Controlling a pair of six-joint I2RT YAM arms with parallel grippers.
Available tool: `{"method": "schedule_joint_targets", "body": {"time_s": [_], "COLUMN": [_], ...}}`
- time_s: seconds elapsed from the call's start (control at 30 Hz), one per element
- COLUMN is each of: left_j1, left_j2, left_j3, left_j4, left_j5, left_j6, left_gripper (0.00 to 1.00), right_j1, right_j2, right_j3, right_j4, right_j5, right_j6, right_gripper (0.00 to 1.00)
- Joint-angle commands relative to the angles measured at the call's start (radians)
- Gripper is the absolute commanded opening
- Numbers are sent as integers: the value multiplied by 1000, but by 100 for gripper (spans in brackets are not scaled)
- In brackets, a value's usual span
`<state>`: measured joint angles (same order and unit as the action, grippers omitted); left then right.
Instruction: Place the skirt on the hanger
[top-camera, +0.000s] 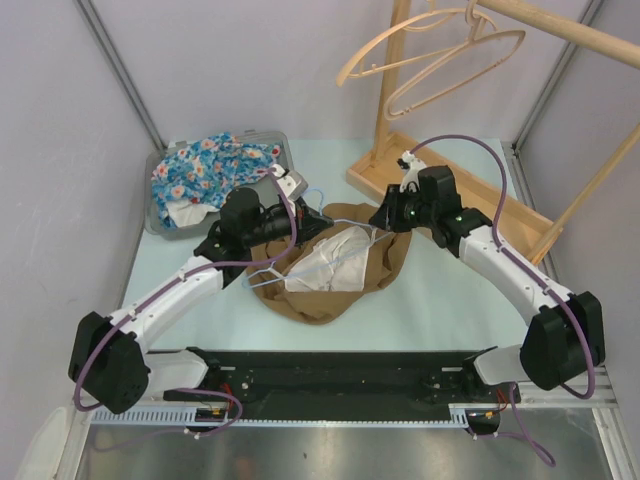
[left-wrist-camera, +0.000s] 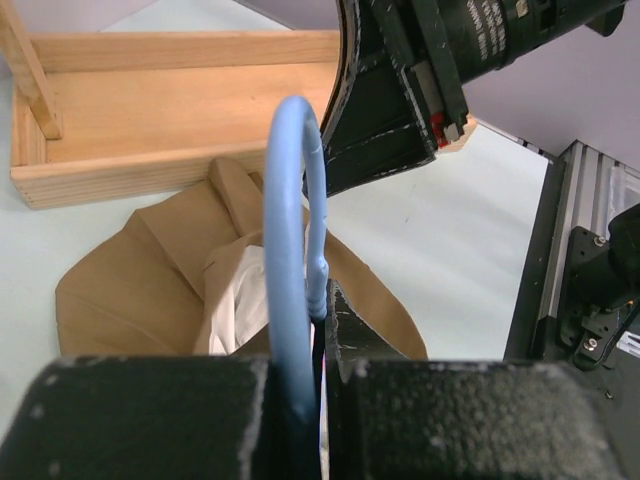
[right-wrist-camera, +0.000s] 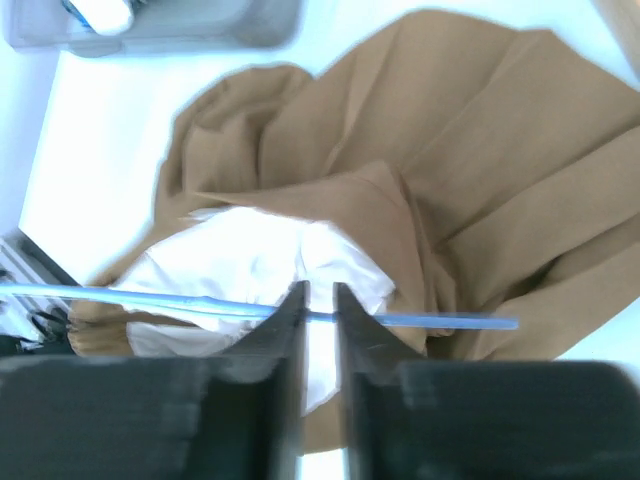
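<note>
The brown skirt (top-camera: 385, 262) lies crumpled in the middle of the table, its white lining (top-camera: 325, 268) turned up. A thin blue wire hanger (top-camera: 262, 276) is held in the air above it. My left gripper (top-camera: 300, 213) is shut on the hanger's hook (left-wrist-camera: 290, 220), which curves up from between the left gripper's (left-wrist-camera: 322, 322) tips. My right gripper (top-camera: 386, 218) hovers over the skirt's far right side. In the right wrist view the right gripper's (right-wrist-camera: 320, 296) jaws stand slightly apart, and the hanger's straight wire (right-wrist-camera: 450, 321) crosses at their tips over the lining (right-wrist-camera: 240, 250) and skirt (right-wrist-camera: 480, 150).
A grey bin (top-camera: 285, 150) of floral cloth (top-camera: 215, 172) sits at the back left. A wooden rack with a flat base (top-camera: 450, 190) stands at the back right, with wooden hangers (top-camera: 440, 50) on its rail. The walls stand close on both sides.
</note>
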<state>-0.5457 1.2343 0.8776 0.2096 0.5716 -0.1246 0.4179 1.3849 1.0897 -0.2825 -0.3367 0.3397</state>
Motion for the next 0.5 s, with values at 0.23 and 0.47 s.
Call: {"method": "schedule_joint_targets", "body": {"time_s": [0.23,0.47], "left_j1": [0,0], "left_j2": [-110,-173], "left_j3": [66,257], "left_j4": [-1,-111], "left_j5": [-9,10], "left_j6": [2,39], "left_gripper": [0,0], "right_j1": [-4,4], "right_j2": [-226,-346], "right_j3": [140,199], "right_j4": [-133,-87], "right_j5": [76,-73], "right_j6": [-17,-80], "right_gripper": [59,62]}}
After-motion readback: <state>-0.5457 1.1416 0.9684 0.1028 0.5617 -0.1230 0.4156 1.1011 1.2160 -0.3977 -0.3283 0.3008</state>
